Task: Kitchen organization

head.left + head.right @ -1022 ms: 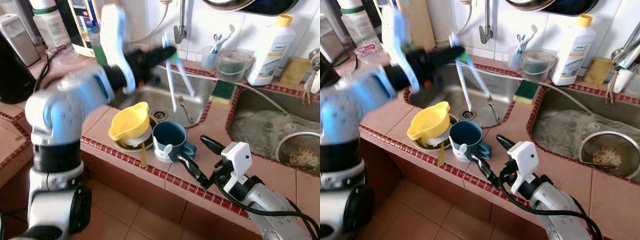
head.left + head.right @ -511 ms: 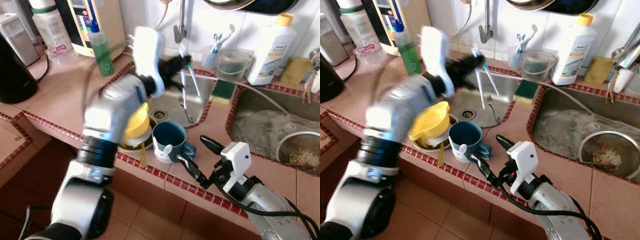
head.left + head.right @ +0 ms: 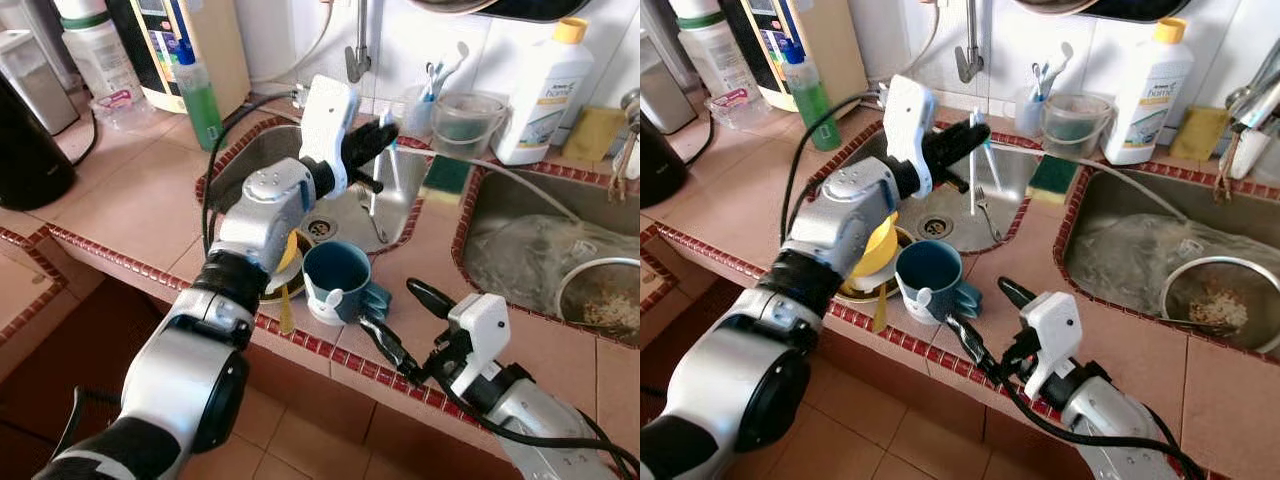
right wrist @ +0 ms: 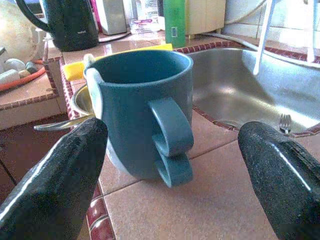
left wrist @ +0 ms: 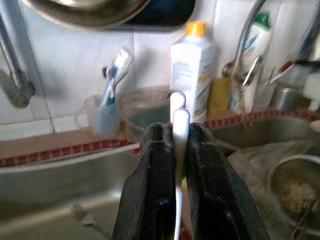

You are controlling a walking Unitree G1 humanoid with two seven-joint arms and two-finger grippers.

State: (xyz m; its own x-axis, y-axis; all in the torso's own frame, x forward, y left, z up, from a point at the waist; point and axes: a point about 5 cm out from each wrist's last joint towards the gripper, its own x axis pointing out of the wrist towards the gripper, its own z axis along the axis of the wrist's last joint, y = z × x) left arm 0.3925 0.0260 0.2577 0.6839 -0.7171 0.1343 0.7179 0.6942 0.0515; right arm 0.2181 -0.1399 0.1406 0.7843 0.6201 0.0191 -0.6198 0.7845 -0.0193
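Observation:
My left gripper (image 3: 378,138) is shut on thin white toothbrushes (image 3: 972,170), which hang upright over the steel sink (image 3: 405,205). In the left wrist view their white handles (image 5: 179,125) sit pinched between the black fingers, facing a cup of toothbrushes (image 5: 105,112) on the back ledge. A teal mug (image 3: 338,275) with two handles showing stands on the counter's front edge beside a yellow bowl (image 3: 878,250) on stacked dishes. My right gripper (image 3: 402,320) is open just right of the mug, level with its handles (image 4: 172,145), touching nothing.
A fork (image 3: 987,215) lies in the sink. A clear tub (image 3: 465,115), white detergent bottle (image 3: 540,90) and green sponge (image 3: 445,180) line the back ledge. A second sink (image 3: 520,250) holds a metal strainer (image 3: 600,300). A green bottle (image 3: 200,95) and black kettle (image 3: 30,140) stand left.
My left arm has swung right and stretched out over the sink, carrying the toothbrushes toward the back ledge. The right gripper stays open by the mug, barely moved.

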